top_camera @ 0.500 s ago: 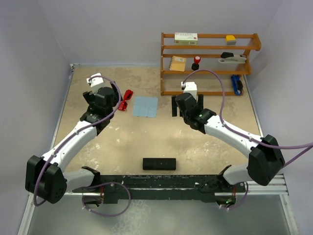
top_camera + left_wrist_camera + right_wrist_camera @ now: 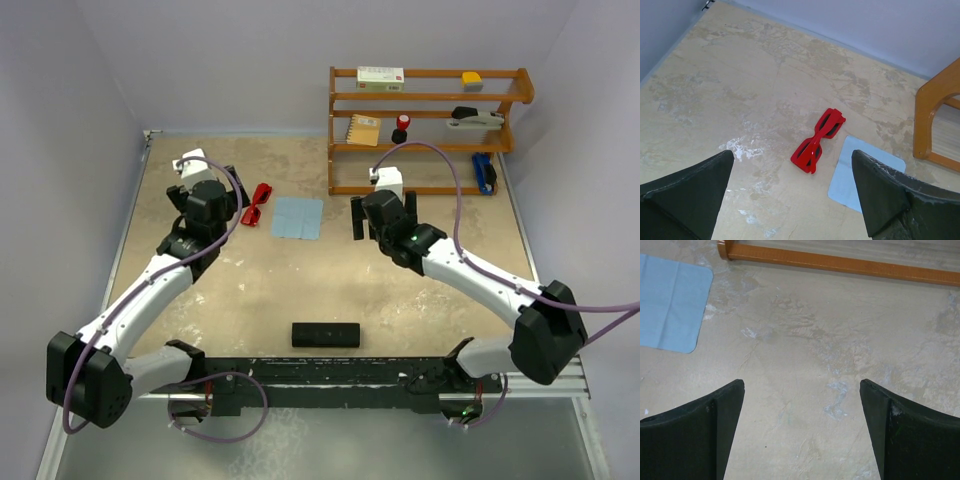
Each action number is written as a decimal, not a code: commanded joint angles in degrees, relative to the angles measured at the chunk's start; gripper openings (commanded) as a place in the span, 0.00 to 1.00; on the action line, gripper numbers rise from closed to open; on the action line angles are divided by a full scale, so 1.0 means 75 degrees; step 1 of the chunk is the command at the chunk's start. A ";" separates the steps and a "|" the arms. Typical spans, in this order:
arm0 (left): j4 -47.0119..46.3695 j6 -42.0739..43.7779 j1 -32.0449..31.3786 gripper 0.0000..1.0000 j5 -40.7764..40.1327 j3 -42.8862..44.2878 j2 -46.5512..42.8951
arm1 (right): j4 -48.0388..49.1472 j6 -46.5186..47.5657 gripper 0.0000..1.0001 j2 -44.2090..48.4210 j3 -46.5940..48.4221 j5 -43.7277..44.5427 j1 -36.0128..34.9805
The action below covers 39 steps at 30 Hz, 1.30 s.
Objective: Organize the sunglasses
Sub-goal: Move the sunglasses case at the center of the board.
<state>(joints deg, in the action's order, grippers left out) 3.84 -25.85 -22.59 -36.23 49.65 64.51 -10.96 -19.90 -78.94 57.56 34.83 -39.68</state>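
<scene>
Left arm has drawn slightly toward the upper left of the overhead view since half a second ago, elbow shifted left with it; right arm barely changed.

- Sunglasses [image 2: 260, 203]: flat on the table, upper left of centre, just left of the light blue cloth [image 2: 298, 217].
- Black case [image 2: 325, 334]: well apart, lower centre.
- Left gripper [image 2: 791, 151]: fingers spread wide, nothing held, hovering short of the glasses.
- Right gripper [image 2: 801, 382]: fingers also wide, empty, over bare table right of the cloth, before the wooden shelf [image 2: 430, 130].

Step in hand, as I judge it: right reach for the black case. It lies sideways in the overhead view, so turn the wrist to close across its narrow width.

Left arm pose: stretched diagonally up from lower left, wrist pitched downward.
</scene>
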 commanded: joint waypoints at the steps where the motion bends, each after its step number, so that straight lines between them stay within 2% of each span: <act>1: 0.0278 -0.0202 -0.0008 0.99 0.0050 0.0440 0.0227 | 0.0451 0.0486 0.97 0.0541 -0.0179 -0.0439 0.0026; 3: 0.0495 -0.0159 -0.0012 0.99 0.0045 0.0485 0.0194 | 0.0327 0.0862 0.92 0.0583 -0.0103 -0.0981 0.0012; 7: 0.0344 -0.0100 -0.0012 0.99 0.0082 0.0103 -0.0332 | -0.0182 0.1335 0.92 0.0709 0.0083 -0.2126 -0.0057; 15: 0.0934 0.0036 -0.0021 0.99 -0.0015 0.0070 -0.0417 | -0.2337 0.1661 0.85 0.0681 0.0843 -0.4202 -0.0825; 18: 0.0792 -0.0070 -0.0013 0.99 0.0224 -0.0137 -0.0461 | -0.2733 0.1782 0.86 0.0529 0.0917 -0.4225 -0.1459; 23: 0.0625 -0.0203 -0.0012 0.99 0.0441 -0.0173 -0.0340 | -0.2908 0.1802 0.90 0.0453 0.0886 -0.4754 -0.1996; 31: 0.0766 -0.0326 0.0031 0.99 0.0406 -0.0047 -0.0234 | -0.2925 0.1797 0.88 0.0125 0.0470 -0.4829 -0.3242; 39: 0.0923 -0.0752 0.0794 0.99 0.0979 -0.0248 -0.0374 | -0.2363 0.1814 0.89 -0.0117 -0.0142 -0.5093 -0.3782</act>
<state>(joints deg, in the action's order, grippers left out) 11.25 -29.08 -19.51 -31.44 48.07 62.89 -30.81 -7.27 -78.98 57.91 -1.41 -67.48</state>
